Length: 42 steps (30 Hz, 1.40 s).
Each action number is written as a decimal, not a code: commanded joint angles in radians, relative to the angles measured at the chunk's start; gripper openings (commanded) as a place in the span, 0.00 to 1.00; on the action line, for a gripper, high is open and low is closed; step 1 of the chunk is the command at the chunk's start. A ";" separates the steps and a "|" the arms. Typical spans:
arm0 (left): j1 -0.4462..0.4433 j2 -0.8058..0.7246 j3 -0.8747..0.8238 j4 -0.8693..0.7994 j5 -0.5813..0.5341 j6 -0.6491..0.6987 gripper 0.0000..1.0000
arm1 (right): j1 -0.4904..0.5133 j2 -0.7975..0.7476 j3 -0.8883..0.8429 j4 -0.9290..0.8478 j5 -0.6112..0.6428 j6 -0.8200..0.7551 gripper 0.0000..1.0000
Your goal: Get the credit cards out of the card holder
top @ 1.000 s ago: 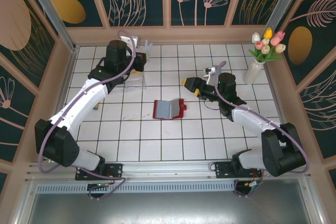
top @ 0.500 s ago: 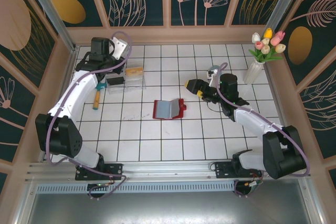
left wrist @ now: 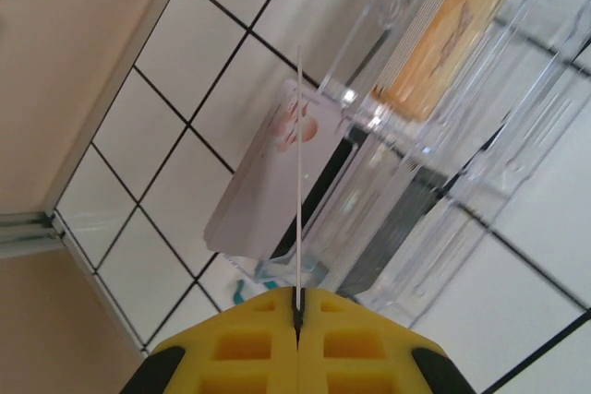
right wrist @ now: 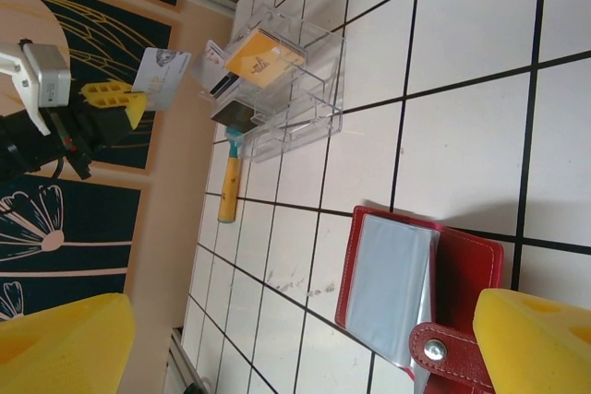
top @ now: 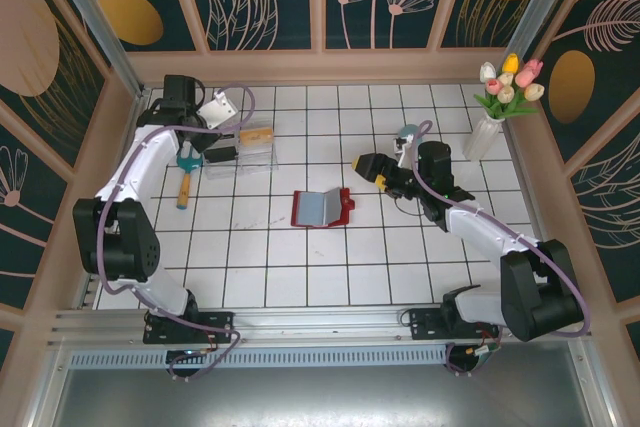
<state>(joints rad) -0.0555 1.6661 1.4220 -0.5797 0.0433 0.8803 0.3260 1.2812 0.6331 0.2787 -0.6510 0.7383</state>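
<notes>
**Top view, left to right.** White tiled table (top: 300, 267) inside a panelled enclosure.

(a) The left gripper (top: 203, 113) hangs near the far left wall. Its jaws are pinched flat on a white credit card (top: 217, 107). In the left wrist view the card appears edge-on as a thin line rising from between the two yellow fingers (left wrist: 240, 348).

(b) A small tool (top: 183, 185) with a yellow-tan handle and a teal collar lies on the tiles. Its head is at the near left end of the box.

(c) The clear plastic box (top: 262, 159) stands just beside the held card, which is raised off the box's far left corner. Its far compartment holds an orange card stack (top: 257, 134) and its near left compartment a dark card stack (top: 221, 154). A pale printed card (left wrist: 268, 186) stands at the box's left end.

(d) The red card holder (top: 322, 207) lies open at the middle of the table, well apart from the box. Its grey-blue pocketed inside faces up and its snap tab (right wrist: 441, 354) is at the right edge. Whether any card sits in the pockets cannot be told.

(e) The right gripper (top: 366, 171) is just beyond the card holder's right side. Its jaws are spread wide and hold nothing. In the right wrist view, the card holder's snap side lies between the two yellow fingers.

(f) A white vase (top: 484, 137) of tulips (top: 510, 85) stands at the far right corner.
</notes>
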 commanded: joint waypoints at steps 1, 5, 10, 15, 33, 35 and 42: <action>0.030 0.034 0.049 -0.041 0.020 0.164 0.00 | -0.010 -0.012 0.025 -0.007 0.014 0.008 0.95; 0.057 0.076 0.098 -0.076 0.080 0.201 0.00 | -0.009 -0.005 0.031 -0.012 0.014 0.015 0.95; 0.060 0.150 0.205 -0.190 0.161 0.202 0.00 | -0.009 0.010 0.054 -0.035 0.012 0.013 0.95; 0.061 0.195 0.228 -0.218 0.153 0.214 0.00 | -0.008 0.009 0.069 -0.048 0.016 0.010 0.95; 0.061 0.220 0.221 -0.187 0.114 0.247 0.00 | -0.008 0.013 0.093 -0.080 0.009 -0.005 0.94; 0.060 0.228 0.225 -0.187 0.102 0.247 0.00 | -0.008 0.013 0.093 -0.079 0.010 -0.004 0.94; 0.060 0.228 0.224 -0.178 0.101 0.264 0.01 | -0.009 0.001 0.085 -0.079 0.014 0.000 0.94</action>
<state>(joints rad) 0.0017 1.8809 1.6348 -0.7597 0.1455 1.1160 0.3260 1.2987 0.6979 0.2089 -0.6468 0.7410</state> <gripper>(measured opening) 0.058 0.940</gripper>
